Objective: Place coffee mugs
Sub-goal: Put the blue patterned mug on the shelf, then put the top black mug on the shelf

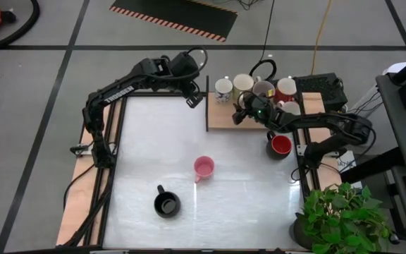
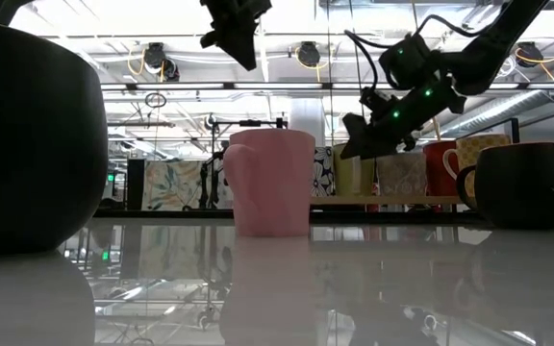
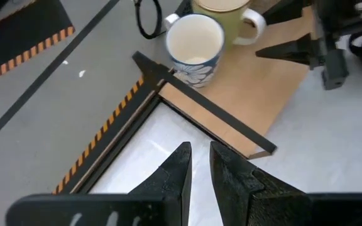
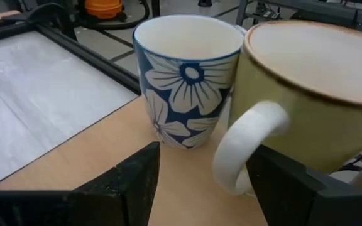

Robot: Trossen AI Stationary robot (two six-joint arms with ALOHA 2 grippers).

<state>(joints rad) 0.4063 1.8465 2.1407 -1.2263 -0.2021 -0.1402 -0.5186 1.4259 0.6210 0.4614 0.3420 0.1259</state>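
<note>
On a wooden board (image 1: 220,118) at the table's far right stand several coffee mugs, among them a blue-flowered one (image 4: 184,81) and an olive-green one (image 4: 313,94) with a white handle (image 4: 247,147). My right gripper (image 4: 206,157) is open and level at the board. Its fingers stand on either side of that handle, and no touch shows. My left gripper (image 3: 198,160) hangs above the table's far edge, left of the board, with a narrow gap between its fingers and nothing in it. A pink mug (image 1: 203,168) and a black mug (image 1: 166,204) stand upright on the white tabletop.
A black mug with a red inside (image 1: 280,145) stands at the table's right edge, close under my right arm. A grey mug (image 1: 263,89), a red mug (image 1: 285,88) and a white mug (image 1: 291,107) crowd the board. A potted plant (image 1: 340,219) stands at the near right corner.
</note>
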